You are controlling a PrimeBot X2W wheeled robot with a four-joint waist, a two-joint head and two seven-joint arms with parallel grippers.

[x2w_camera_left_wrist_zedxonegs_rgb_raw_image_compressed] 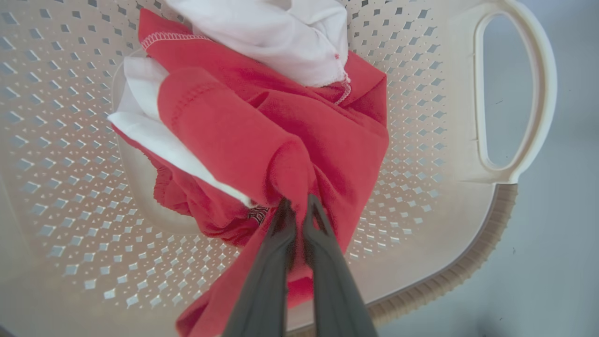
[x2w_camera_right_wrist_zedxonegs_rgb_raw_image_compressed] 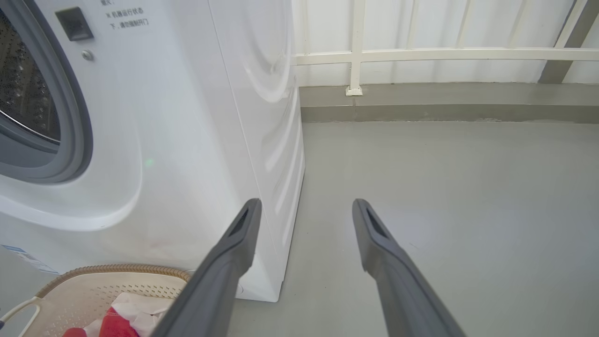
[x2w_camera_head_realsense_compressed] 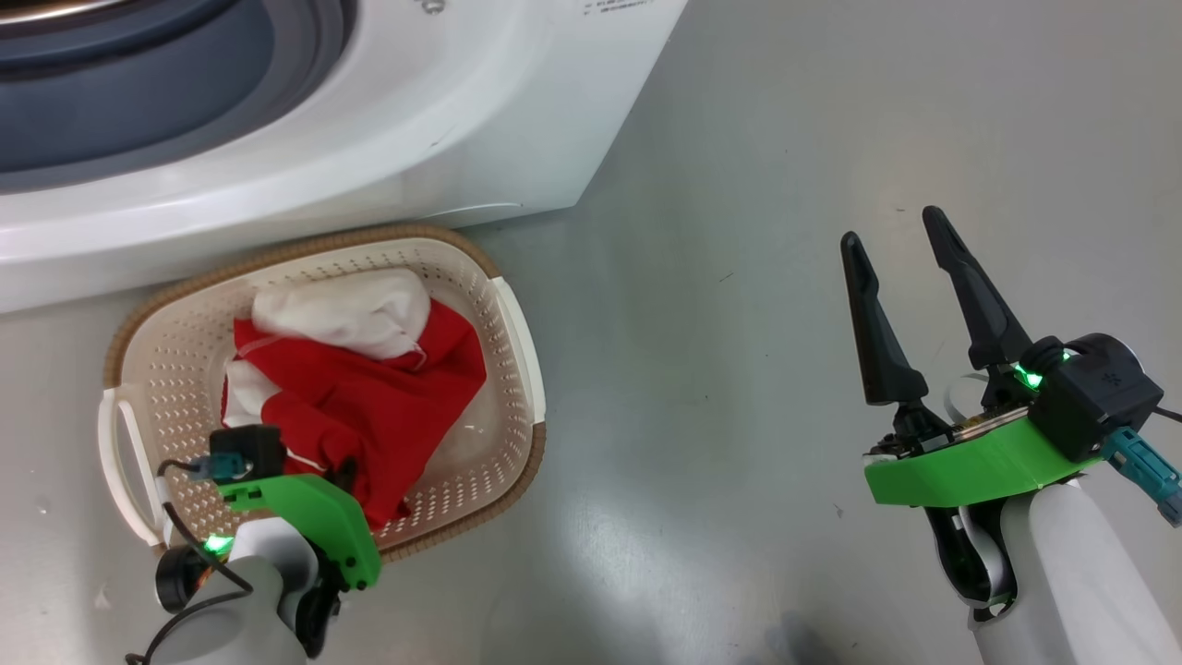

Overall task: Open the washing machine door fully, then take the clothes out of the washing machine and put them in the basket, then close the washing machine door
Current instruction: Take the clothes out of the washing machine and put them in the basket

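Left gripper (x2w_camera_left_wrist_zedxonegs_rgb_raw_image_compressed: 297, 202): fingers are pressed together, tips nipped on a fold of the clothes (x2w_camera_left_wrist_zedxonegs_rgb_raw_image_compressed: 281, 140), with only a thin slit seen between them. In the head view the left forearm (x2w_camera_head_realsense_compressed: 242, 600) is placed at lower left, pale, topped by the green left wrist mount (x2w_camera_head_realsense_compressed: 309, 517); the fingers are largely hidden beyond it.

Right gripper (x2w_camera_head_realsense_compressed: 889, 228): fingers are spread wide apart in open air, tips tilted up and slightly left. The right forearm (x2w_camera_head_realsense_compressed: 1062, 573) is seen at lower right, under the green right wrist mount (x2w_camera_head_realsense_compressed: 970, 471). A green light is lit at each wrist.
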